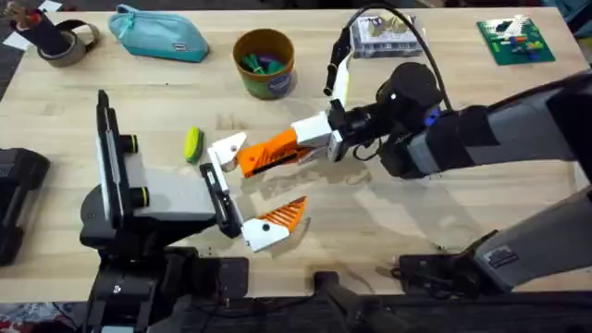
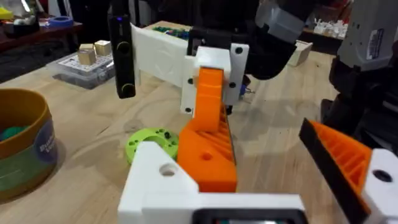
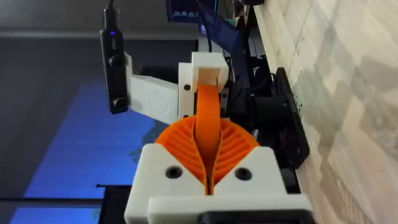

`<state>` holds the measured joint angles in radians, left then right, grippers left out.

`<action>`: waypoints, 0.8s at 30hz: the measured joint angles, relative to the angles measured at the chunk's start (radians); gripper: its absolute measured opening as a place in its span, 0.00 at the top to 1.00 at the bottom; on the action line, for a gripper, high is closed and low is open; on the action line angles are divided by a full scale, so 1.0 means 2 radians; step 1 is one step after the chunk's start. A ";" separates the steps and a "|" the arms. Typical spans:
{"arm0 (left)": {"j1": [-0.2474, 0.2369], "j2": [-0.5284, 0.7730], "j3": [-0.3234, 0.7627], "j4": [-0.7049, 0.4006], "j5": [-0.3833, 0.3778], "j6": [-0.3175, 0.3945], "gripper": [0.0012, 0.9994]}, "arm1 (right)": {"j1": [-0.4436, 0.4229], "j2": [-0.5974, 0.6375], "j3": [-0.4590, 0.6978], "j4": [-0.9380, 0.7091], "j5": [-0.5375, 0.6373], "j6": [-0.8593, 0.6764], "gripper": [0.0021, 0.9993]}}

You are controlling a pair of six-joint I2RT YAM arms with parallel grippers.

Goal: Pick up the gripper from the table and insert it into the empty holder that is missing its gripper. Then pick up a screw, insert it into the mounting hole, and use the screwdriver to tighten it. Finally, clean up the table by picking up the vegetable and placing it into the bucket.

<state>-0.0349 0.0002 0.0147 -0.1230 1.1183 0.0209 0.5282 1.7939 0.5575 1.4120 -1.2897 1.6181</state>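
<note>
I see the right tool [image 1: 310,145] at the frame's centre, pads pressed together on the gripper [image 1: 266,154], whose orange wedge points left toward the holder [image 1: 225,148]. The left tool [image 1: 242,198] sits just below it (spread, nothing between). The vegetable [image 1: 192,143] lies just above the holder; the bucket [image 1: 265,63] stands above.
</note>
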 joint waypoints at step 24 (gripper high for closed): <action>0.000 0.000 0.000 0.000 0.000 -0.001 0.01 | 0.022 0.000 0.002 -0.011 0.063 -0.035 0.98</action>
<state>-0.0349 0.0002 0.0147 -0.1228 1.1178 0.0189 0.5720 1.7939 0.5616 1.3900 -1.1637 1.5490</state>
